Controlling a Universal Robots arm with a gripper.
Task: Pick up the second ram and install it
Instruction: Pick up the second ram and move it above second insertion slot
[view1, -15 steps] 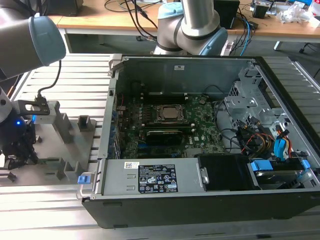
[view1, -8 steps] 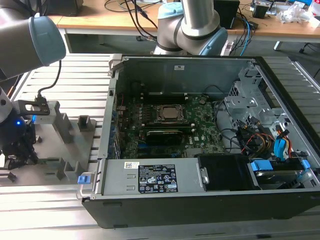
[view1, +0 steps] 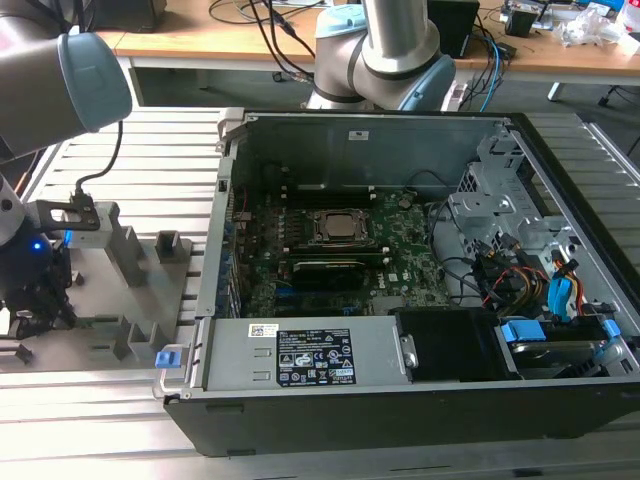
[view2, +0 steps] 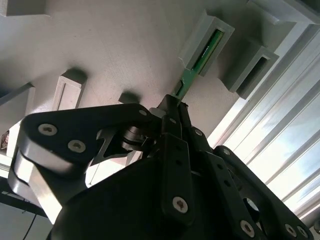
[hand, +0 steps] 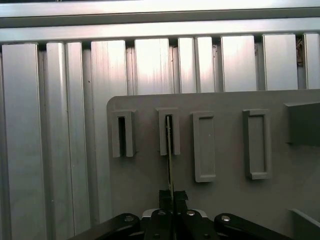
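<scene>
**Gripper closed on the ram, which sits in its holder.**

From the wrist views I see the jaws pinching the near end of the green stick on its two flat sides. I think this grip is chosen to keep the thin ram straight and not let it twist. The far part of the ram is inside the slot of the grey holder, one of a row on the plate, so it stands on its edge where the fingers can reach it. Farther away, in the exterior view, the open case lies toward the exterior view's right, well apart from the plate. Its board faces up, I suppose so that a ram can be pressed in from above.
</scene>
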